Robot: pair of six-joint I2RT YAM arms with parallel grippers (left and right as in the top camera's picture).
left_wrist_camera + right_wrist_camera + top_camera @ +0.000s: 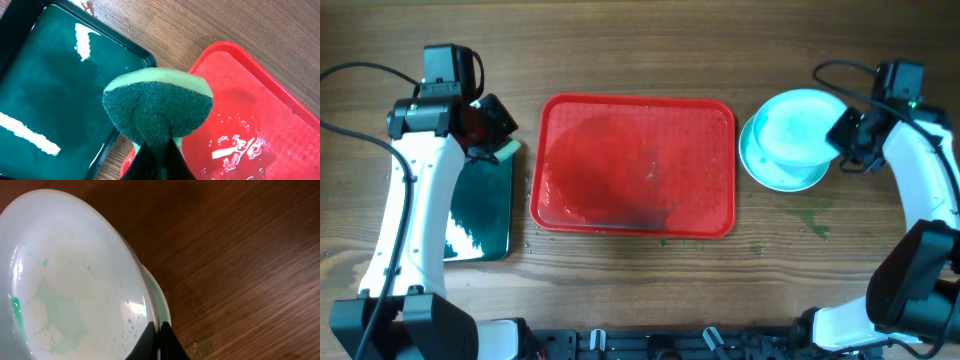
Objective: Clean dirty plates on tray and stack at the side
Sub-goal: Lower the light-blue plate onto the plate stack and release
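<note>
A wooden counter [790,270] seen from above. The red tray [700,120] at its centre holds no plates, only wet smears. Right of the tray, the right gripper [845,135] pinches the rim of a pale turquoise plate [798,125], held over a second plate [770,172] on the counter. Left of the tray, the left gripper [157,152] clamps a green sponge [157,107] above a dark basin [480,215]. The task looks nearly finished: only stacking this plate and putting down the sponge seem left.

Wooden table [640,50] carries three things — red tray [700,150], dark green tray [485,215], turquoise plate [775,177].
</note>
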